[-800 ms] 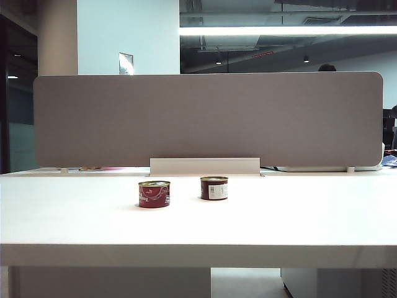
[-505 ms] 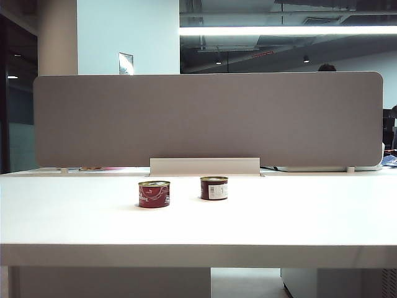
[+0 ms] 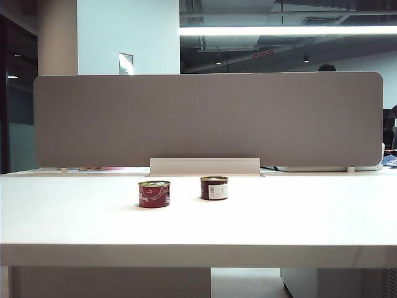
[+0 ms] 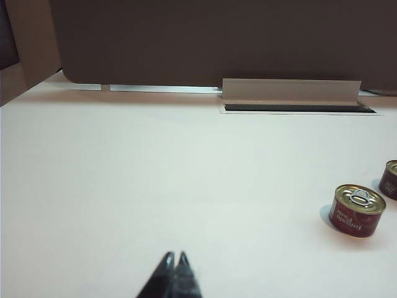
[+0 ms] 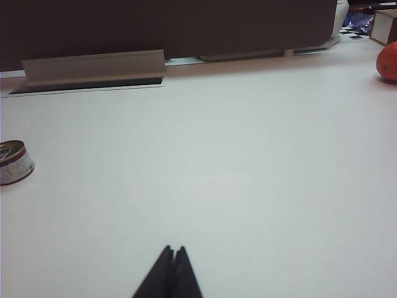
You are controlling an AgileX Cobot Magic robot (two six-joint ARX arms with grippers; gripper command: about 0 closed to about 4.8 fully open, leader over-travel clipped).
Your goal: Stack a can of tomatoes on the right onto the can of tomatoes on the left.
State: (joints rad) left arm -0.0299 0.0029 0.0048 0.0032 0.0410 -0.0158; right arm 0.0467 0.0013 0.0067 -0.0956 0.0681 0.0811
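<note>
Nothing moved since earlier frames. Left can (image 3: 154,194) upright on table (image 3: 279,217); right can (image 3: 214,187) near, apart. Left gripper (image 4: 174,257), right gripper (image 5: 173,250): fingertips pressed together, empty, well short of left can.

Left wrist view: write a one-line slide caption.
Shut left claw above a white table, two tomato cans standing unstacked off to one side.

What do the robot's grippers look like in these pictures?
Only fingertips show. The left gripper and right gripper each have two black fingers tapering to narrow points. No cables or markings are visible, and the arms are out of view.
</note>
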